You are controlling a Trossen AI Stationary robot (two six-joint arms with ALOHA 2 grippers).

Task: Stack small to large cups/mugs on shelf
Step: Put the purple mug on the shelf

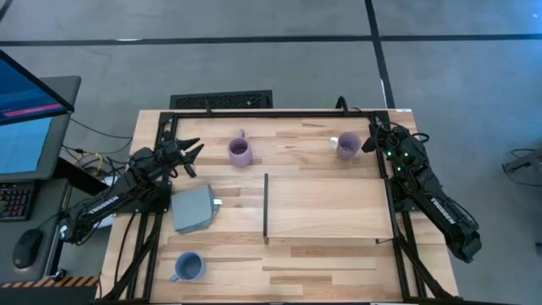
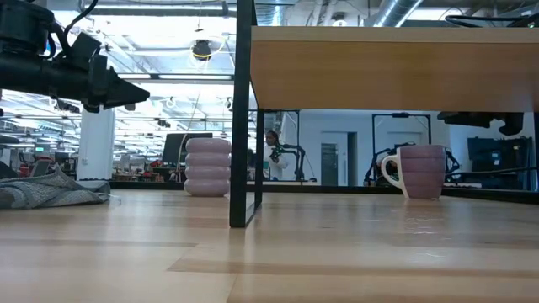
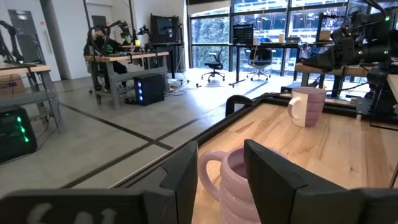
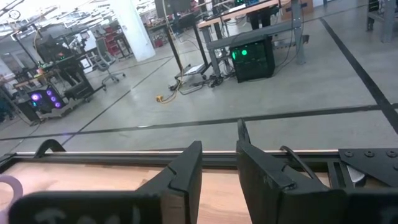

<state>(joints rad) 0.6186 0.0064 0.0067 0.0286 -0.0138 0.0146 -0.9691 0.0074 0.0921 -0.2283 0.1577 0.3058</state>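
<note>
Hovering above the surface (image 1: 322, 258), the left gripper (image 1: 188, 155) points at the ribbed lavender mug (image 1: 240, 151), its fingers (image 3: 267, 174) parted with the mug framed between them but not yet enclosed; this looks like alignment for a first grasp. The right gripper (image 1: 373, 141) waits just beside the smooth lavender mug (image 1: 347, 146), fingers parted and empty, aimed off the far edge. The blue-grey mug (image 1: 188, 267) stands well apart at the near left corner. The shelf (image 1: 330, 207) carries nothing, so no mug is stacked. A grey cloth (image 1: 193, 208) lies between the left-side mugs, clear of the approach.
</note>
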